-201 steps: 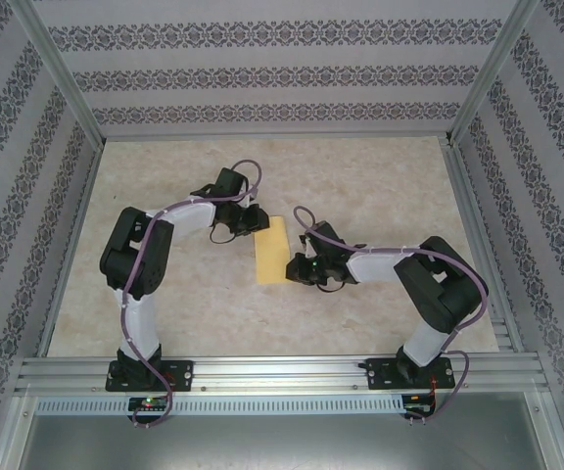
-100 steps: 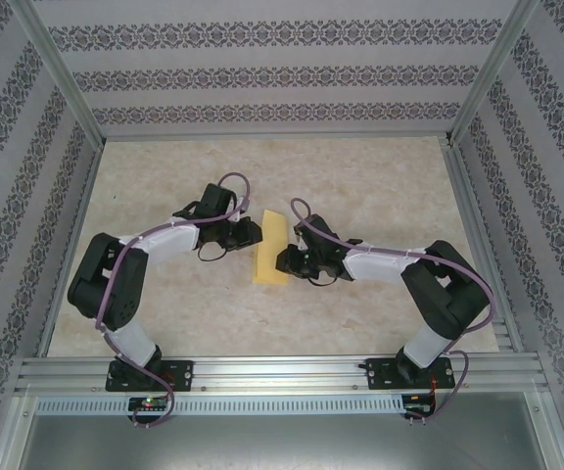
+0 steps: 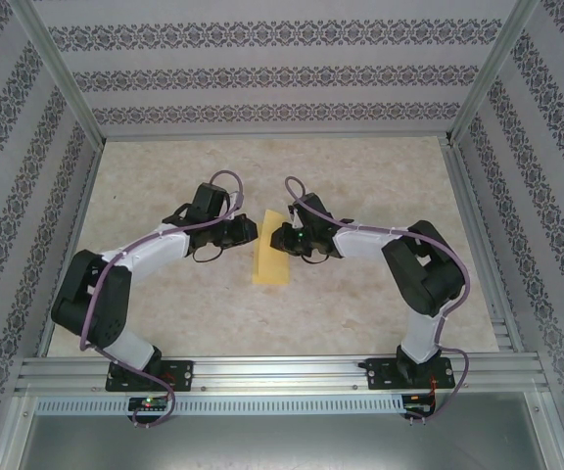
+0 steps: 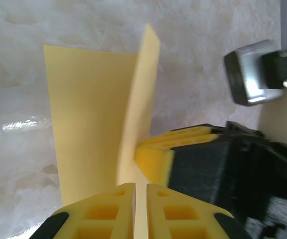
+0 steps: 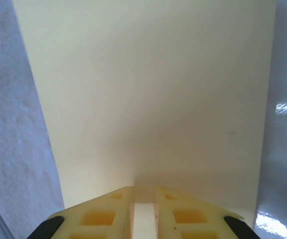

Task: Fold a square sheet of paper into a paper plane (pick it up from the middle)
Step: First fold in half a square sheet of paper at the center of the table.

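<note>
The square sheet of paper (image 3: 271, 257) is yellow and lies mid-table as a narrow folded strip, not a plane shape. In the left wrist view its lower layer (image 4: 86, 114) lies flat while a flap (image 4: 141, 94) stands up along the crease. My left gripper (image 3: 250, 231) (image 4: 140, 186) is at the sheet's left edge, jaws nearly together with the flap's edge between them. My right gripper (image 3: 276, 237) (image 4: 156, 149) meets the flap from the other side. In the right wrist view the right gripper (image 5: 144, 189) is slightly open at the pale sheet (image 5: 148, 99).
The marble-patterned table (image 3: 360, 304) is bounded by patterned walls and a metal frame rail (image 3: 282, 372) at the near edge. Both arms reach in over the table's middle, their tips almost touching each other.
The right gripper has moved toward the far end of the sheet, the left arm stretching out. The sheet's far corner now stands higher and the strip looks narrower.
</note>
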